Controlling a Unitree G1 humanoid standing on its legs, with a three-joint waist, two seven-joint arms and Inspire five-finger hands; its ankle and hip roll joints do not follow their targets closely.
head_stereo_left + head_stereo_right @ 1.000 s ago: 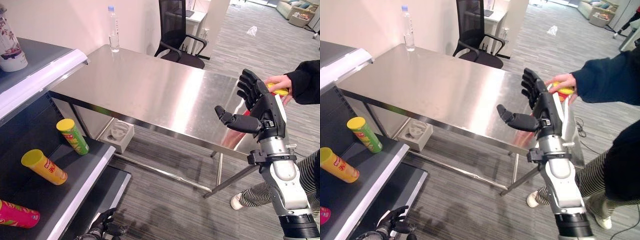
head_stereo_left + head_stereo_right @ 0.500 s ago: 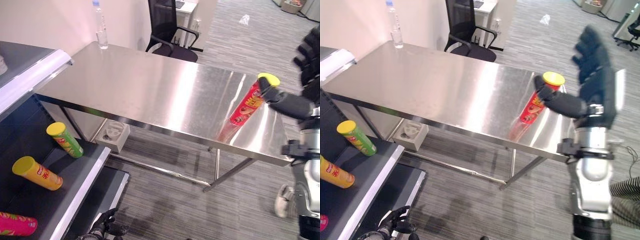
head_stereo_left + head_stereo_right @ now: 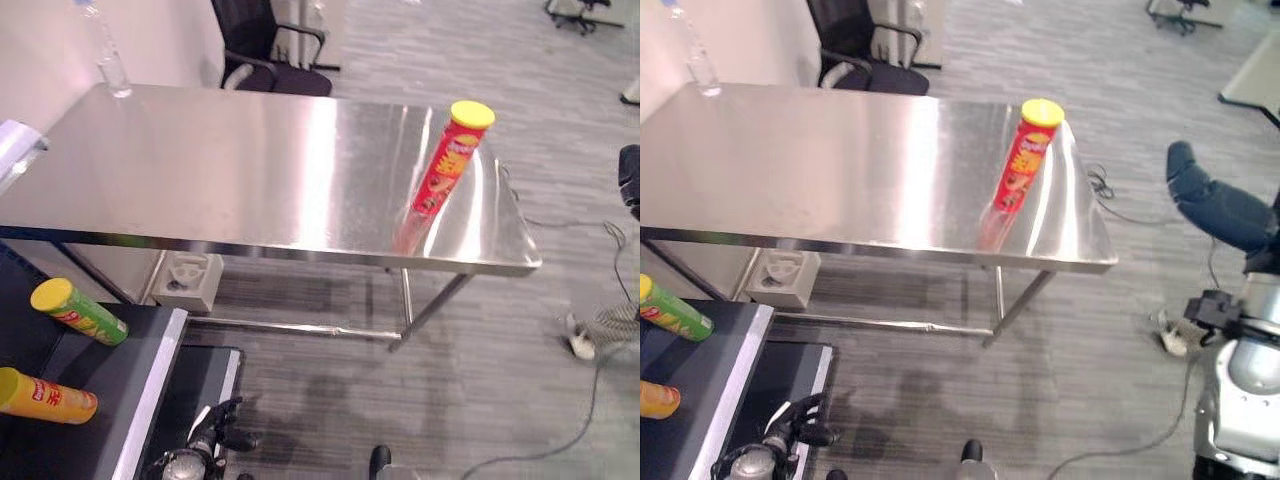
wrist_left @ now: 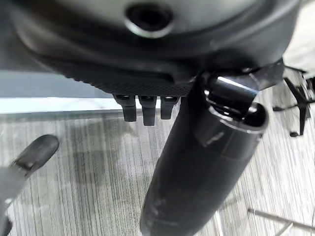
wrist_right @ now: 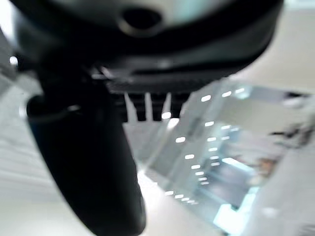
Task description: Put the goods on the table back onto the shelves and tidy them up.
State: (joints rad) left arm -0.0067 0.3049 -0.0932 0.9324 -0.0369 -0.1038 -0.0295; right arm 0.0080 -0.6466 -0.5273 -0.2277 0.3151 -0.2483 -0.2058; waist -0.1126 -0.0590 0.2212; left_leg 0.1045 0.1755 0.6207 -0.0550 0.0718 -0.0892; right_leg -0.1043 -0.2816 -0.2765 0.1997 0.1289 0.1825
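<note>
Red can point(image 3: 447, 163) upright near table point(image 3: 220, 180) edge, right robot hand point(image 3: 1220, 212) cropped, both robot hands' fingers extended, empty.

We see a chip can point(image 3: 450, 160) upright on the table point(image 3: 240, 170) near its right end; two cans point(image 3: 78, 311) point(image 3: 45, 396) stand on the shelf point(image 3: 110, 380) lower left.

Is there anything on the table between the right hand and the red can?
Nothing visible. The red can stands upright near the table's right end, with bare steel around it. The right hand hangs off that end, over the floor, with open space between them.
</note>
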